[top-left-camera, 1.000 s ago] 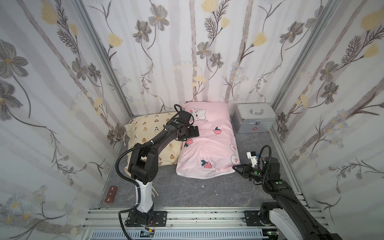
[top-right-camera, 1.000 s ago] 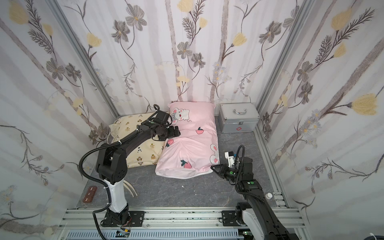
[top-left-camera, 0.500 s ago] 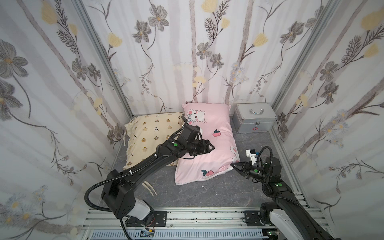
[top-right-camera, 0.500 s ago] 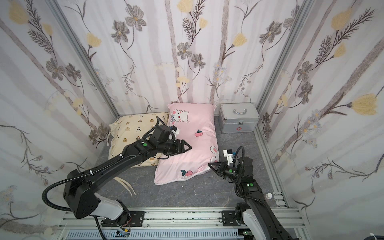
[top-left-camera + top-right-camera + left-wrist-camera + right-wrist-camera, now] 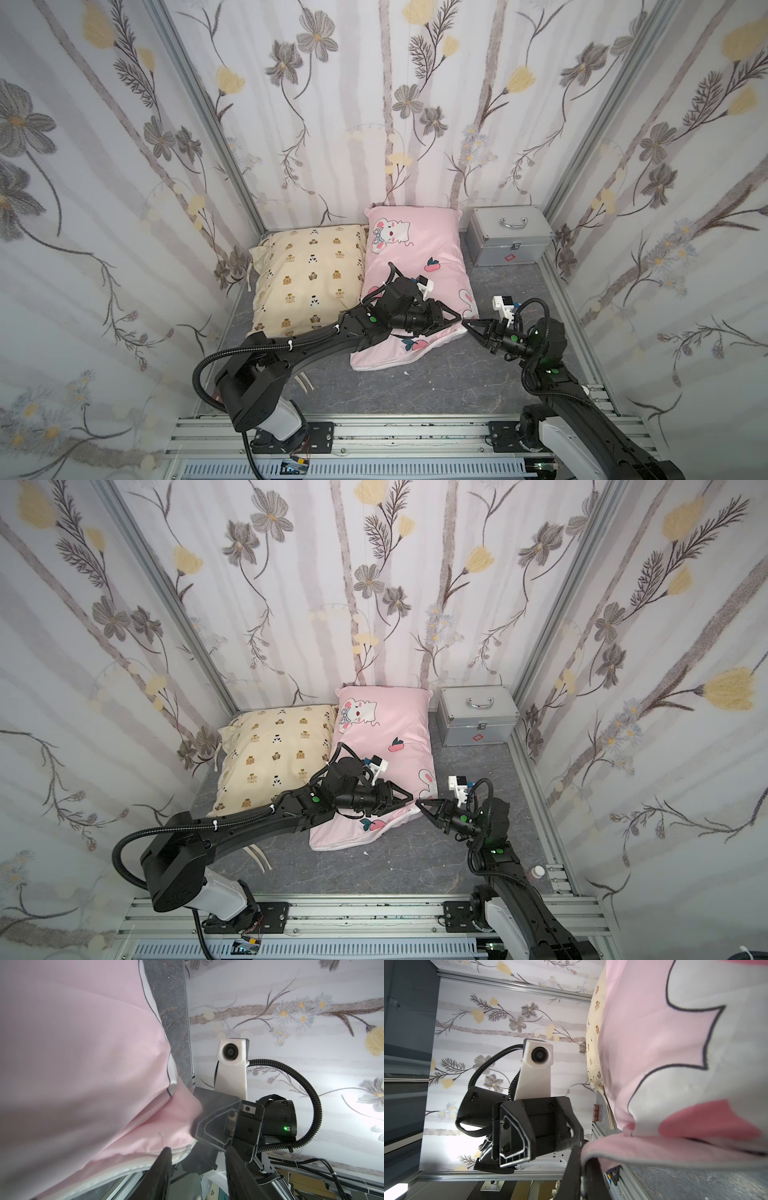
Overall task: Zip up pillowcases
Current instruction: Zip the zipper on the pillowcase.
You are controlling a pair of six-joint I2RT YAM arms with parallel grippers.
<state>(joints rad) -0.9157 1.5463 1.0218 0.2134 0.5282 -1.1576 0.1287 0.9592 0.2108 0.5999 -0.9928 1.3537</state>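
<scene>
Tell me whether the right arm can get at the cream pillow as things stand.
Probably not. The right gripper is shut on a corner of the pink pillow, and that pillow and the left arm lie between it and the cream pillow.

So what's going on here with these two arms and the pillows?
The right gripper looks pinched shut on the near corner of the pink pillowcase. The left gripper, jaws apart, sits at that same edge, facing the right one. The cream pillowcase lies alongside with no gripper on it.
</scene>
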